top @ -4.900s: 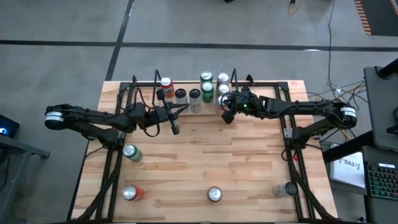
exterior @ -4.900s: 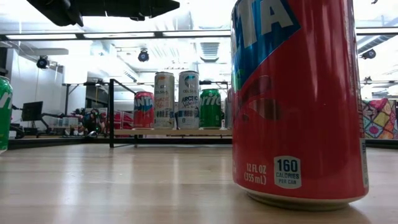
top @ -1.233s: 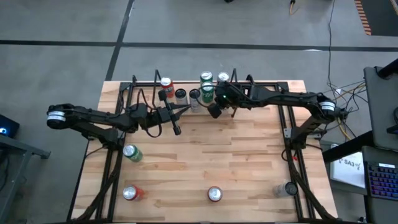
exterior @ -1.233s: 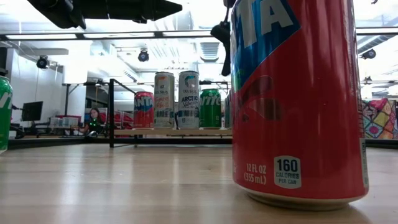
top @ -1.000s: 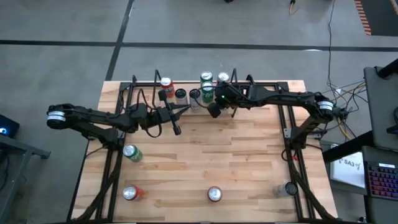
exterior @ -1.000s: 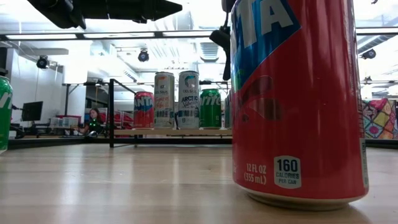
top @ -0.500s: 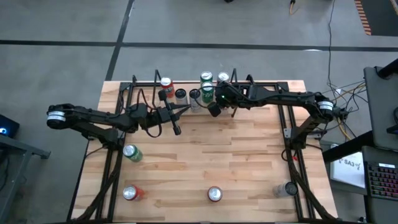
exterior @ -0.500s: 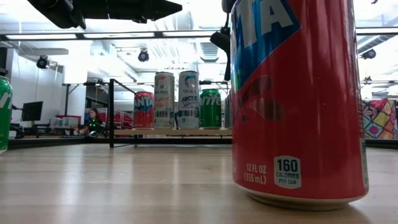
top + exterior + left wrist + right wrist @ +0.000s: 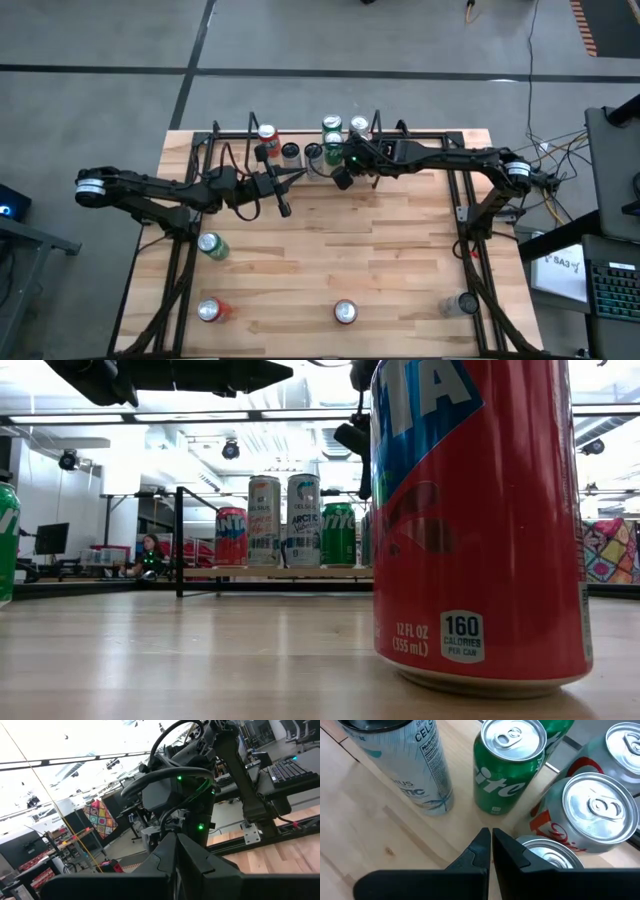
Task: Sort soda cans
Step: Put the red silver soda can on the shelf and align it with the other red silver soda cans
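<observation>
Cans (image 9: 333, 138) crowd the wooden table's (image 9: 400, 250) far edge; both hands (image 9: 341, 178) closed, empty.

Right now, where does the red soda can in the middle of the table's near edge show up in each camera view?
High view: the red can stands low in the picture, near the centre.
Low view: it fills the right side, closest to the camera.
Left wrist view: not in it.
Right wrist view: not in it.
Shared landmark: the tall pale can in the far row, also seen in the low view and the right wrist view.
</observation>
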